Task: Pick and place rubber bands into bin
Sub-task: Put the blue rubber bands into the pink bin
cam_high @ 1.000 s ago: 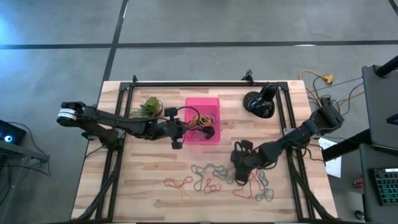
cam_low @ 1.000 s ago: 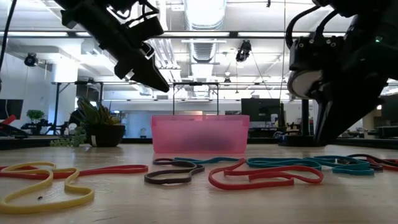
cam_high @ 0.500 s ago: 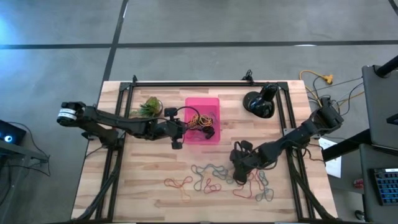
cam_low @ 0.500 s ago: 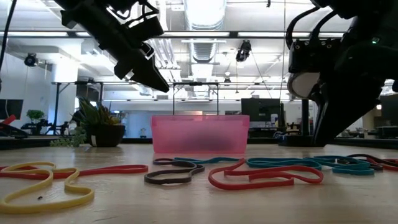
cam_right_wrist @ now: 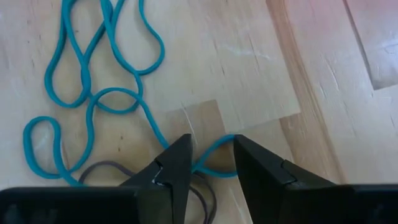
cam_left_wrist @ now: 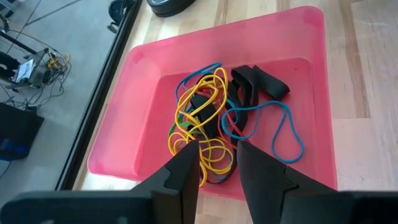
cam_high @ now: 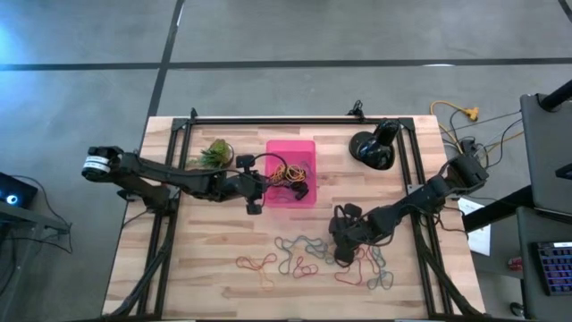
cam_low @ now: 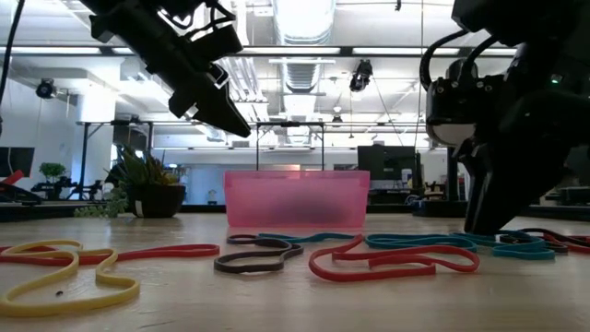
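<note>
The pink bin [cam_high: 281, 150] stands at the table's middle, toward the far edge, with a tangle of yellow, blue and black rubber bands [cam_left_wrist: 205, 118] inside. My left gripper [cam_left_wrist: 217, 165] hangs open above the bin's left edge, with nothing between its fingers. More rubber bands [cam_high: 304, 255] lie loose on the table nearer the front edge: red [cam_low: 387, 263], teal [cam_low: 433, 242], yellow [cam_low: 64, 272]. My right gripper [cam_right_wrist: 211, 158] is open and points down over the right part of that group. A loop of a teal band [cam_right_wrist: 214, 152] lies between its fingers. My right gripper comes at the table from above, one finger [cam_right_wrist: 177, 165] on each side of a bend of the teal band [cam_right_wrist: 205, 160], which lies flat on the wood. I cannot tell whether the fingers touch the band.
A small green plant [cam_high: 213, 154] stands left of the bin. A round black object [cam_high: 371, 148] sits at the far right. Black frame rails run along the table's left and right sides. Bare wood lies between the bin and the loose bands.
My right gripper has sunk toward the loose bands on the table. The bands lie as before.
</note>
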